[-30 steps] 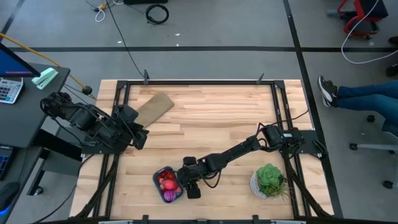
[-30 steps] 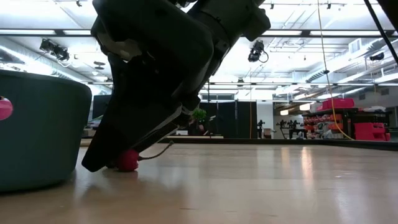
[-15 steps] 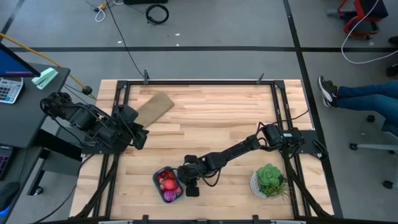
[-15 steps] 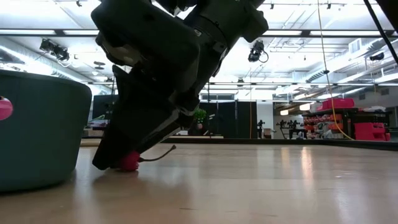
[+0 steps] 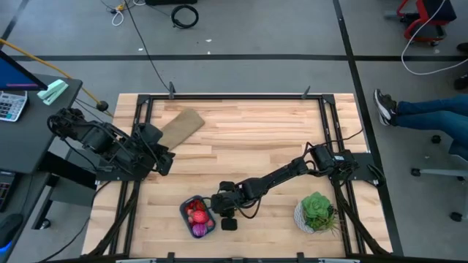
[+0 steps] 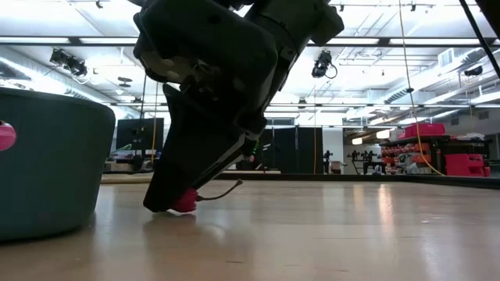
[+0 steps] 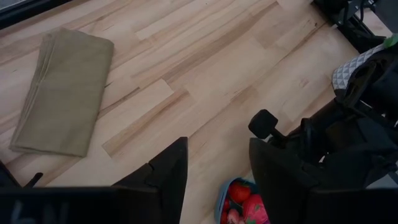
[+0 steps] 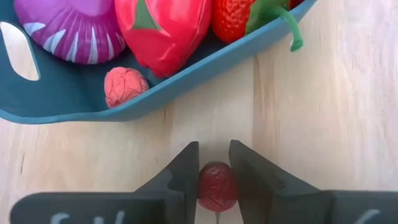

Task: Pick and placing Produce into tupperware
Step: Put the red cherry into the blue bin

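The teal tupperware (image 5: 197, 217) stands near the table's near edge. It holds red pieces, a purple striped one and a pale pink one (image 8: 124, 86). Its wall (image 6: 47, 164) fills the left of the low view. My right gripper (image 8: 216, 177) is just right of it, shut on a small red cherry (image 6: 185, 201) with a thin stem (image 6: 223, 190). My left gripper (image 7: 217, 174) waits open at the table's left side (image 5: 164, 162), touching nothing. My right gripper pinches the cherry's round body (image 8: 216, 186) between its two fingers (image 8: 186, 168), at their free ends. The fingers come slanting down from above and from the table's right. The cherry sits at the table top, its stem trailing out behind; whether it is lifted clear I cannot tell.
A potted green plant (image 5: 317, 210) stands near the table's right near corner. A folded tan cloth (image 5: 180, 126) lies at the far left. Bare wood spreads across the table's middle (image 5: 248, 139). A person's legs show beyond the right edge (image 5: 424, 109).
My right gripper has tipped more upright and shifted toward the table's right, away from the tupperware. The cherry has moved with it along the table top, staying between the fingers.
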